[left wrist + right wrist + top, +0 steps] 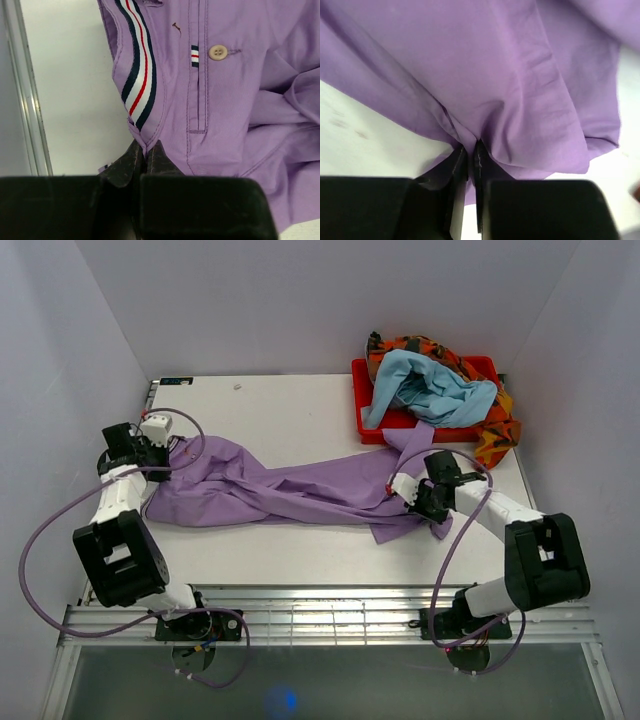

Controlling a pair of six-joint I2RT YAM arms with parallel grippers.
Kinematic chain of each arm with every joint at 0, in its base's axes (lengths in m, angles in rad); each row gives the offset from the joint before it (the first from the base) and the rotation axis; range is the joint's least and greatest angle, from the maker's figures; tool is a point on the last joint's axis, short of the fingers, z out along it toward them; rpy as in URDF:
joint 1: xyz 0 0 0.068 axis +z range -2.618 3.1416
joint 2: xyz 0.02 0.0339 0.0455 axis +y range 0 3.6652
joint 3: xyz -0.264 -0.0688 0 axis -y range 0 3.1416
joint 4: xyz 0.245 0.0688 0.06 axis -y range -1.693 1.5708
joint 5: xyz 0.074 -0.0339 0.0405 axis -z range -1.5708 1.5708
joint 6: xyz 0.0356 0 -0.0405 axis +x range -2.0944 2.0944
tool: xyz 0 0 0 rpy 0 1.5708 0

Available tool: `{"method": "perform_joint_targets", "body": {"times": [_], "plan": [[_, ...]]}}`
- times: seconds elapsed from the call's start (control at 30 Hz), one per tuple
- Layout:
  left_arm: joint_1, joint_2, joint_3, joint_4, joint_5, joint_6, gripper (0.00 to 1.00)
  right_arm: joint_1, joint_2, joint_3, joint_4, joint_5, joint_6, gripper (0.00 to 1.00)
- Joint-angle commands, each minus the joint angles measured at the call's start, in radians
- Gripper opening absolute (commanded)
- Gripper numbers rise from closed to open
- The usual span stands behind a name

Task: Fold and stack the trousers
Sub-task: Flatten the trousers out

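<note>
The lilac trousers (pixel 290 492) lie stretched across the table from left to right, rumpled and twisted in the middle. My left gripper (pixel 160 453) is shut on the waistband end; in the left wrist view (pixel 146 151) its jaws pinch the striped waistband edge (pixel 139 75) beside a button (pixel 218 52). My right gripper (pixel 412 496) is shut on the leg end; in the right wrist view (pixel 470 149) a fold of purple cloth (pixel 510 85) is pinched between its jaws.
A red tray (pixel 372 410) at the back right holds a light blue garment (pixel 430 390) and an orange patterned cloth (pixel 500 430) that hangs over its right side. White table (pixel 290 410) behind the trousers, walls on three sides.
</note>
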Motion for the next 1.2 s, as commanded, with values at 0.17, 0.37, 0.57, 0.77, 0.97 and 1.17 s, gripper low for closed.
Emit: {"method": "perform_joint_targets", "body": {"times": [0.17,0.37,0.57,0.77,0.97,1.17], "plan": [[0.054,0.077,0.125,-0.101,0.220,0.061,0.00,-0.117,-0.237,0.165,-0.230,0.135,-0.236,0.08],[0.073,0.055,0.077,-0.297,0.353,0.440,0.00,-0.111,-0.304,0.082,-0.381,0.046,-0.360,0.44],[0.202,0.081,0.232,-0.484,0.530,0.578,0.95,-0.126,-0.200,0.234,-0.440,-0.045,-0.270,0.96],[0.143,0.230,0.586,-0.499,0.677,0.356,0.96,-0.132,-0.008,0.488,-0.512,-0.221,-0.134,0.95],[-0.054,0.481,0.731,-0.416,0.421,0.256,0.90,-0.132,0.161,0.602,-0.468,-0.235,-0.057,0.93],[-0.084,0.765,0.950,-0.483,0.301,0.264,0.88,-0.121,0.189,0.570,-0.546,-0.270,-0.124,0.91]]}}
